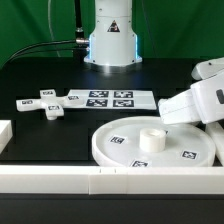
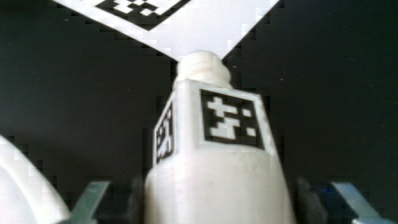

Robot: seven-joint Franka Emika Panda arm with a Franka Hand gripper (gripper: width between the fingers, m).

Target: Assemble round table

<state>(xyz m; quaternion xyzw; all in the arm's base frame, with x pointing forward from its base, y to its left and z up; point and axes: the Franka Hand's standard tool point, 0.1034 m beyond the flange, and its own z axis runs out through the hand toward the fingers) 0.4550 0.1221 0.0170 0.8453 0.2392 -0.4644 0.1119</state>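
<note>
The short white cylinder leg (image 2: 214,120) with a black-and-white tag lies on the dark table, its narrower tip towards the marker board (image 2: 160,15). My gripper (image 2: 210,202) is shut on it, one finger on each side of its thick end. In the exterior view my gripper (image 1: 172,110) is low at the right, just behind the round disc (image 1: 115,150), and it hides the leg. The disc lies flat at the front with a small raised hub (image 1: 152,138) in its middle. The flat cross-shaped piece (image 1: 45,103) lies at the exterior view's left.
The marker board (image 1: 110,98) lies flat in front of the robot base (image 1: 110,40). A long white border rail (image 1: 100,180) runs along the front edge. Another white rail piece (image 1: 5,135) sits at the exterior view's left edge.
</note>
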